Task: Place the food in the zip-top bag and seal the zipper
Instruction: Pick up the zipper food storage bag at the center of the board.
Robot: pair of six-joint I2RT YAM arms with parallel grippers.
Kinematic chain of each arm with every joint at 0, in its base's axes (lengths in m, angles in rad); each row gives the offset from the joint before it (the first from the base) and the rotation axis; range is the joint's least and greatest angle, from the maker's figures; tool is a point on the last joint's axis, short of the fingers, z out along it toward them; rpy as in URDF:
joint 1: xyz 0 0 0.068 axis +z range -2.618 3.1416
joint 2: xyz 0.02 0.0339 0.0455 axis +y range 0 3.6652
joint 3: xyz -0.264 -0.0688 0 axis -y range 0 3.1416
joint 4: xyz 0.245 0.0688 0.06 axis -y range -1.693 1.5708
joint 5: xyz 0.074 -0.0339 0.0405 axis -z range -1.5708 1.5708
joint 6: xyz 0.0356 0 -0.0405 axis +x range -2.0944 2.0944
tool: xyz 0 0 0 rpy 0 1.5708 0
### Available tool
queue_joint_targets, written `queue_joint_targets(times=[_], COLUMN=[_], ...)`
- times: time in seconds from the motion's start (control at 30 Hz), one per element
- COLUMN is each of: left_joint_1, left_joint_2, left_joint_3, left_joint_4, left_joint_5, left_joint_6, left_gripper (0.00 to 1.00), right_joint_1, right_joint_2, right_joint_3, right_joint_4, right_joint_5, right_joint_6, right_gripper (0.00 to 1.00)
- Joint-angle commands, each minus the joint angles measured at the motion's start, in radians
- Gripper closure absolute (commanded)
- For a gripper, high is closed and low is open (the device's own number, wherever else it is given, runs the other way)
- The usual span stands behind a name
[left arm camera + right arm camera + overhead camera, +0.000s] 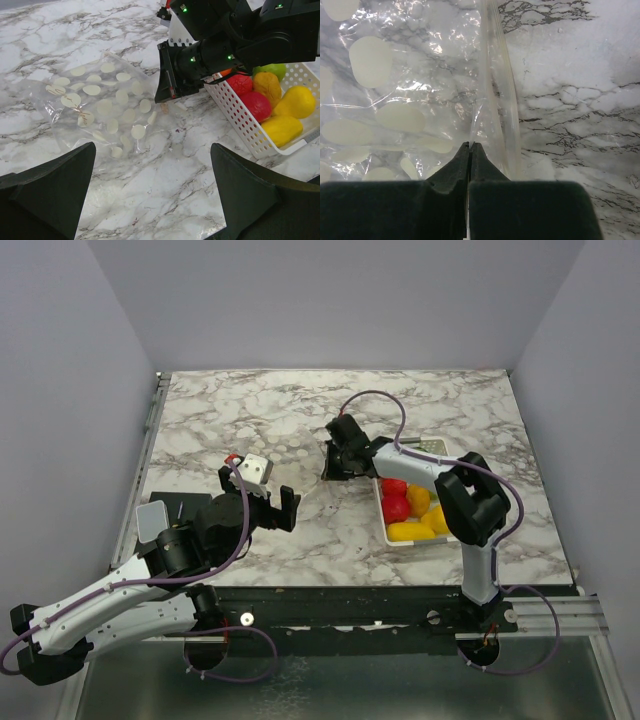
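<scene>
the zip-top bag (285, 452) lies flat on the marble table (250, 400), one bag, just beside the one white tray (385, 530) and between my two grippers. from the top camera i count five pieces of food (410, 531) in the tray beside the right arm: two red, three yellow. the right gripper (335, 475) sits low at the bag's near-tray edge. the left gripper (272, 502) hangs over the table with its jaws spread wide, holding nothing. plain grey walls (80, 340) box in the white, grey-veined top.

from the left wrist, the bag (100, 105) is clear, crinkled film with many pale round dots, empty and apart from the tray (240, 125). here i count seven pieces of food (258, 105): two red, one orange, three yellow, one green at the back. the right gripper (165, 95) touches the bag's edge. my left gripper (152, 150) frames the view, fingers well apart.

from the right wrist, the right gripper (470, 147) is closed tight, pinching a raised crease of the bag (410, 75) just beside the zipper (502, 110), one clear ribbed strip running up the frame. glare streaks the film; bare marble lies past the strip.
</scene>
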Motion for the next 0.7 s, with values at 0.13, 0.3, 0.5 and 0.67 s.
queue_joint_targets(times=[0.13, 0.3, 0.5, 0.67], left_joint_1=[0.000, 0.000, 0.000, 0.000], left_joint_2=[0.006, 0.016, 0.018, 0.013], left_joint_3=[-0.013, -0.011, -0.011, 0.000], left_joint_4=[-0.009, -0.011, -0.014, -0.017], left_joint_5=[-0.032, -0.045, -0.062, -0.084], left_joint_6=[0.005, 0.007, 0.006, -0.015], left_gripper=[0.01, 0.01, 0.01, 0.01], right_joint_1=[0.012, 0.045, 0.092, 0.149], right_joint_2=[-0.097, -0.160, -0.236, -0.309], right_joint_3=[-0.053, -0.059, -0.086, -0.129], right_joint_4=[0.003, -0.045, -0.089, -0.098], right_joint_5=[0.028, 0.114, 0.222, 0.343], right_joint_6=[-0.048, -0.080, -0.123, -0.170], right_gripper=[0.99, 0.99, 0.99, 0.99])
